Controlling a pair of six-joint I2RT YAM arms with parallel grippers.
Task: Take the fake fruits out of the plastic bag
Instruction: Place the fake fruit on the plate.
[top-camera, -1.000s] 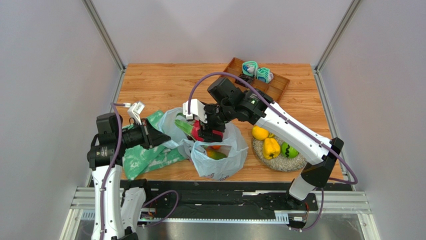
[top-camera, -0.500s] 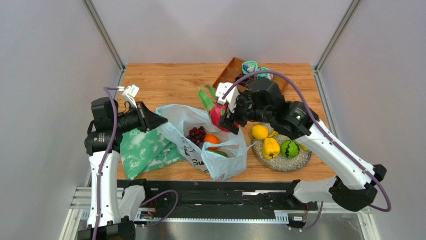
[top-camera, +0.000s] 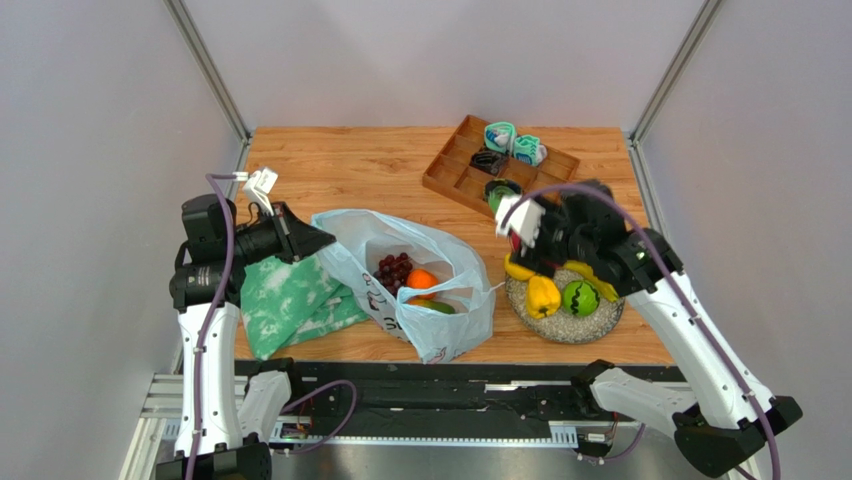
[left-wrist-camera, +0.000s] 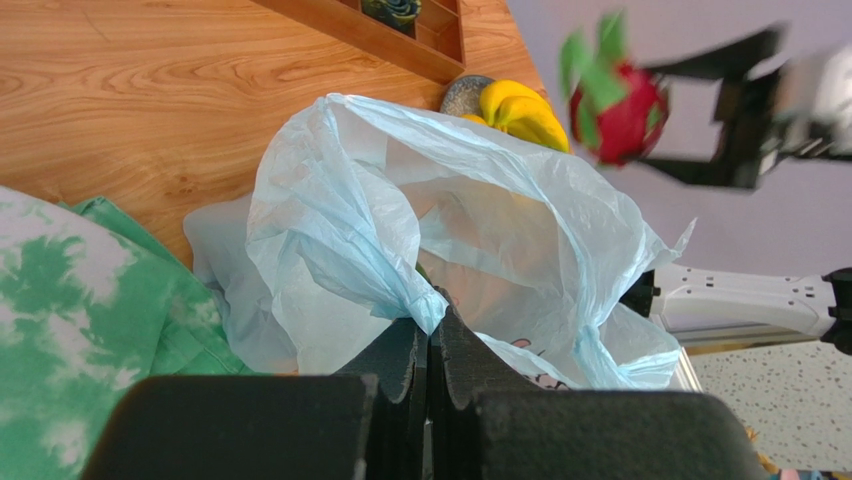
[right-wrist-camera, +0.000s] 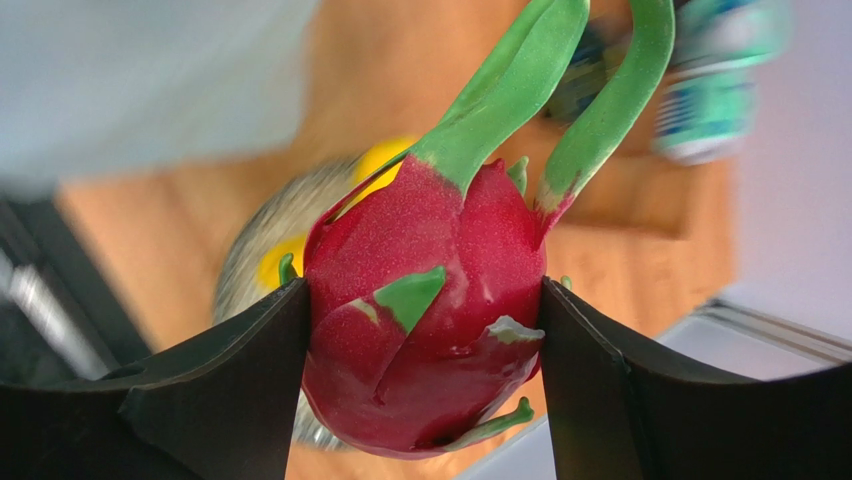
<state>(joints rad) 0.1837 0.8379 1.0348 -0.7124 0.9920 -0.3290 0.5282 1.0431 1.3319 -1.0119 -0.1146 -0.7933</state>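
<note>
A green-and-white mottled cloth (top-camera: 285, 305) lies at the left of the wooden worktop (top-camera: 330, 170), near its front edge. At the back right sits a divided wooden tray (top-camera: 452, 172) with two teal rolls (top-camera: 500, 135) in its far compartments, and nearer the front lies a speckled grey plate (top-camera: 570, 328).

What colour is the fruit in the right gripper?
The dragon fruit is deep pink-red with green scales; clearest in the right wrist view.
</note>
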